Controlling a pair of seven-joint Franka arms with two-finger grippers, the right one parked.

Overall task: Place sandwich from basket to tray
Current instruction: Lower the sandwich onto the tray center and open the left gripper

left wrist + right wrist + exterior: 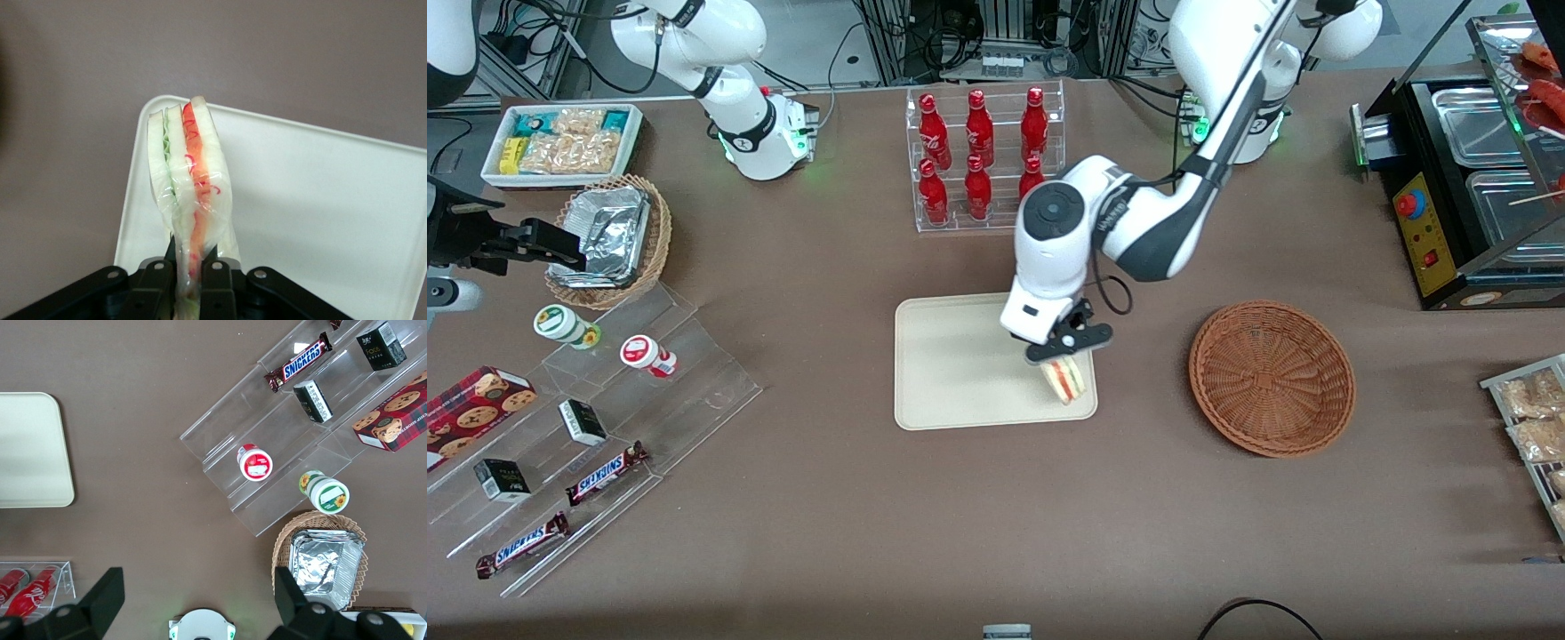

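The gripper (1069, 348) is clamped on the sandwich (1065, 377) over the tray (960, 364); next it should lower and release.

A bare tray (33, 453) lies near a clear stepped snack stand (293, 440).

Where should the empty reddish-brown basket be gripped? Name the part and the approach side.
Judging by its shape, grip the basket at its rim, from above, one finger inside and one outside the thin woven wall. It sits upright, shallow and empty. The gripper, over the tray, is shut on the sandwich.
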